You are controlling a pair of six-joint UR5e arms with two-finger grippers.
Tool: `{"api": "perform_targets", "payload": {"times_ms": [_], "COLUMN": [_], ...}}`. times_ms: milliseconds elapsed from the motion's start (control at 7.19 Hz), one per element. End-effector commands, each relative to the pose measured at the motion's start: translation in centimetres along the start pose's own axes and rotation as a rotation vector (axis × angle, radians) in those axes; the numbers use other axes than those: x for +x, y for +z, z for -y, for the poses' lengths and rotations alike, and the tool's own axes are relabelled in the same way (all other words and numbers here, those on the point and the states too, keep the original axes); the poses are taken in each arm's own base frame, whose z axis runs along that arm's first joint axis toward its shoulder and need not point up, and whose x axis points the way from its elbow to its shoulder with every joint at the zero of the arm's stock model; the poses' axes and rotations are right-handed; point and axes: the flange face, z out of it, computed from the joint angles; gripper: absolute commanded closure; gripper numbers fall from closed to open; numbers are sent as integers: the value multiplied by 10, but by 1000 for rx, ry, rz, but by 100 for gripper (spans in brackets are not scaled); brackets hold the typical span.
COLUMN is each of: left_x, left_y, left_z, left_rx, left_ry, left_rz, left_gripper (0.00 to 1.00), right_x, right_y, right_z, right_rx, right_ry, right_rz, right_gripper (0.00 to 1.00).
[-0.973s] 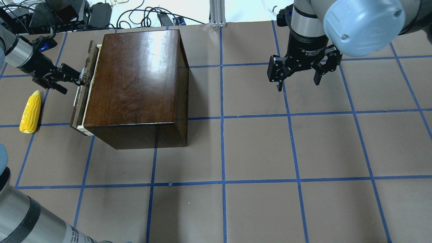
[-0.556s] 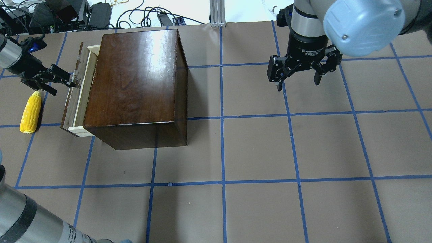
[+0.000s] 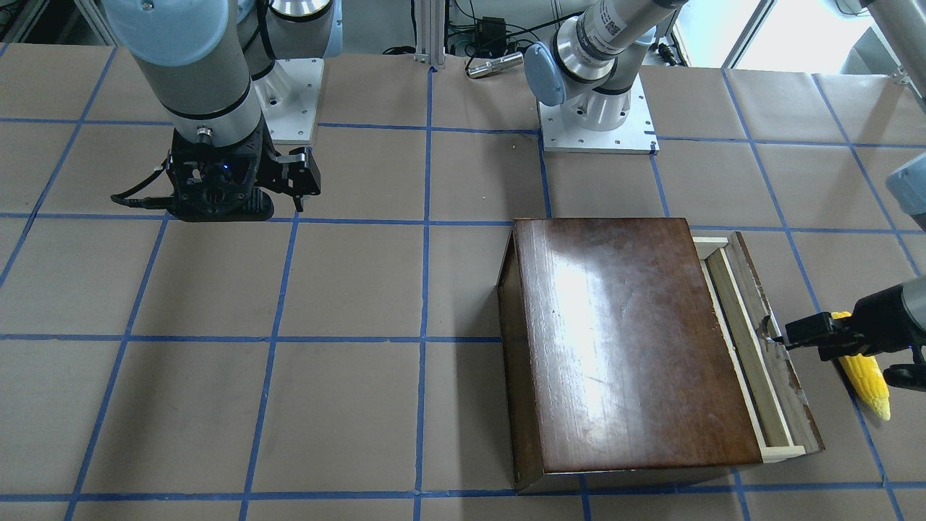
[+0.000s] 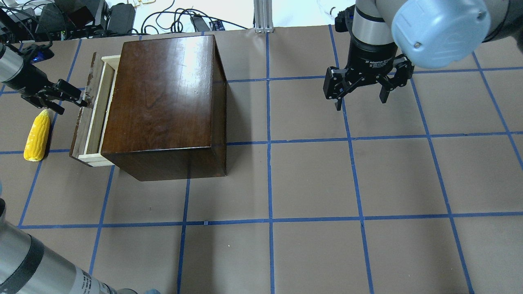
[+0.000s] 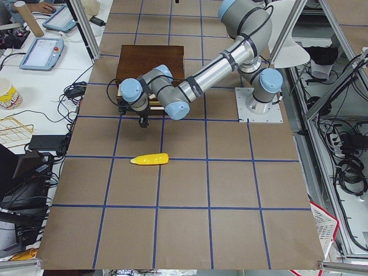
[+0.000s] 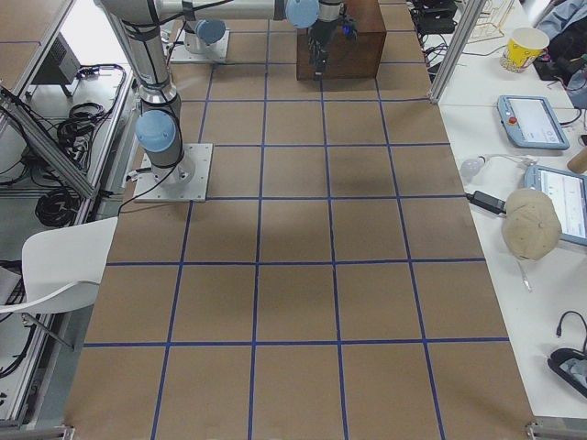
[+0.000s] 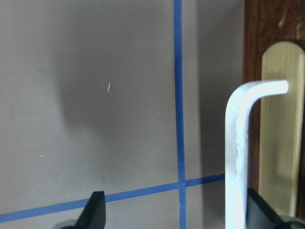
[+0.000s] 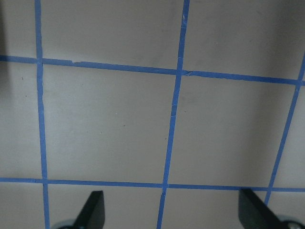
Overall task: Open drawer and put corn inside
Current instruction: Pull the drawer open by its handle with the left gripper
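Noted brown-paper worktop (image 4: 310, 179), blue tape grid (image 4: 269, 143), cables (image 4: 163, 20) behind (tablets (image 6: 527, 119) on side bench (image 6: 477, 266)). Found left tool (image 4: 72, 107) spread at drawer (image 4: 96, 110) pull (image 7: 237, 143), right tool (image 4: 361, 104) spread too.

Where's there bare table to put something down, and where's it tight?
Bare paper between the box and the right gripper, and along the table's near edge. Crowded in front of the drawer, around the left gripper and corn.
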Motion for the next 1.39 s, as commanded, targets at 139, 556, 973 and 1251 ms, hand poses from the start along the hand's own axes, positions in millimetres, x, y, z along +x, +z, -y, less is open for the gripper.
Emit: {"api": "perform_targets", "payload": {"times_ms": [139, 556, 973, 1251], "left_x": [-4, -25, -35, -35], "left_y": [-8, -10, -15, -19], "left_z": [6, -3, -7, -6], "left_rx": [14, -2, 3, 8], "left_ry": [13, 8, 19, 31], "left_rz": [17, 43, 48, 53], "left_gripper": [0, 0, 0, 0], "right_x": [0, 0, 0, 0], "right_y": [0, 0, 0, 0], "right_z": [0, 0, 0, 0], "right_rx": [0, 0, 0, 0], "right_ry": [0, -1, 0, 0], "right_rz": [-1, -1, -1, -1], "right_gripper": [0, 0, 0, 0]}}
